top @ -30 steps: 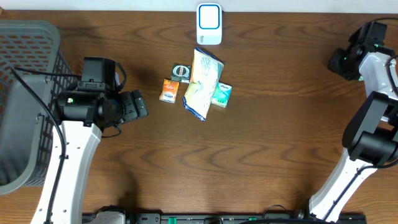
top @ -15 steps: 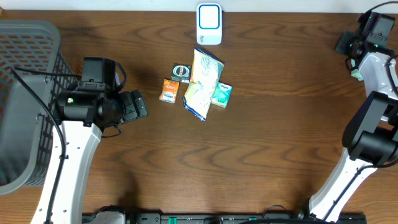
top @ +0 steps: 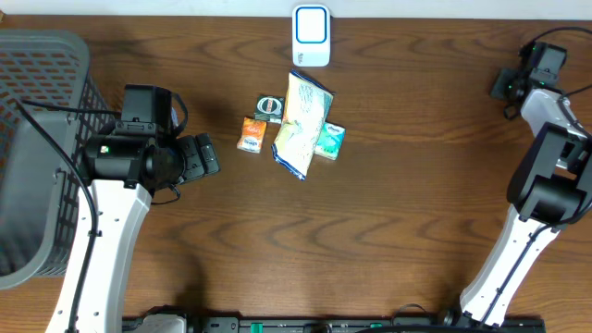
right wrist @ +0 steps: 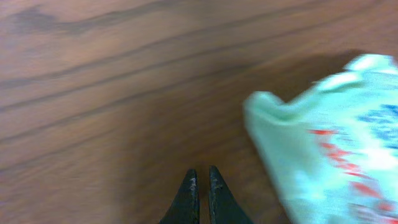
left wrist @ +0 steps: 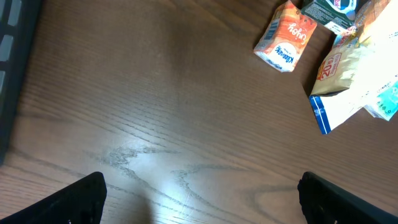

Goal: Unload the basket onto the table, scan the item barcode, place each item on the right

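The white and blue scanner (top: 311, 35) stands at the table's back edge, centre. In front of it lie the items: a large pale bag (top: 302, 125), an orange pack (top: 251, 135), a small dark pack and a teal pack (top: 329, 141). The orange pack (left wrist: 285, 39) and the bag (left wrist: 354, 74) also show in the left wrist view. My left gripper (top: 208, 155) hovers left of the items, open and empty (left wrist: 202, 183). My right gripper (top: 504, 85) is at the far right back, shut on nothing (right wrist: 200, 171). A pale green packet (right wrist: 323, 155) lies just right of its fingertips.
A grey mesh basket (top: 37, 139) fills the left edge of the table, behind my left arm. Bare wood runs between the items and my right arm (top: 546, 176).
My right wrist has swung about at the back right corner and its jaws have come fully together. The left arm and the items have not moved.
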